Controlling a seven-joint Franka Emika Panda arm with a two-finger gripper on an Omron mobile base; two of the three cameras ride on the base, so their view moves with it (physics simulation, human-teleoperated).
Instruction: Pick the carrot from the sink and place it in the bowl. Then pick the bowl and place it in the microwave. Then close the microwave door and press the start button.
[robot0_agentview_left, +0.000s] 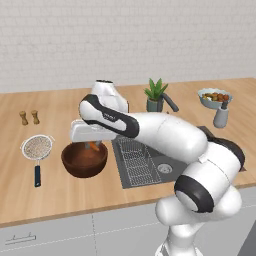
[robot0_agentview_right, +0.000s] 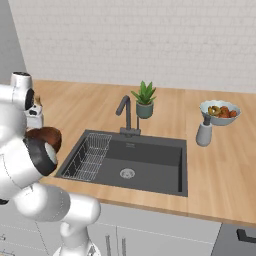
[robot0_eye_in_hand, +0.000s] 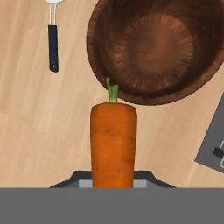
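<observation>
My gripper (robot0_agentview_left: 93, 145) is shut on the carrot (robot0_agentview_left: 94, 146), a short orange root with a green stub, and holds it just over the near rim of the bowl (robot0_agentview_left: 84, 161). In the hand view the carrot (robot0_eye_in_hand: 113, 144) stands up from the gripper (robot0_eye_in_hand: 113, 183) and covers most of both fingers. The dark reddish-brown wooden bowl (robot0_eye_in_hand: 157, 48) lies beyond the carrot's tip, and nothing lies in it. It sits on the counter left of the sink (robot0_agentview_left: 150, 167). In the right base view my arm hides much of the bowl (robot0_agentview_right: 49, 136) beside the sink (robot0_agentview_right: 150, 160). The microwave is out of view.
A mesh strainer (robot0_agentview_left: 37, 149) with a blue handle (robot0_eye_in_hand: 53, 41) lies left of the bowl, with two small shakers (robot0_agentview_left: 29, 117) behind it. A wire rack (robot0_agentview_right: 90, 157) sits in the sink's left part. Behind the sink are the faucet (robot0_agentview_right: 125, 115) and a potted plant (robot0_agentview_right: 144, 100). A fruit bowl (robot0_agentview_right: 220, 112) and a dispenser (robot0_agentview_right: 204, 132) stand to its right.
</observation>
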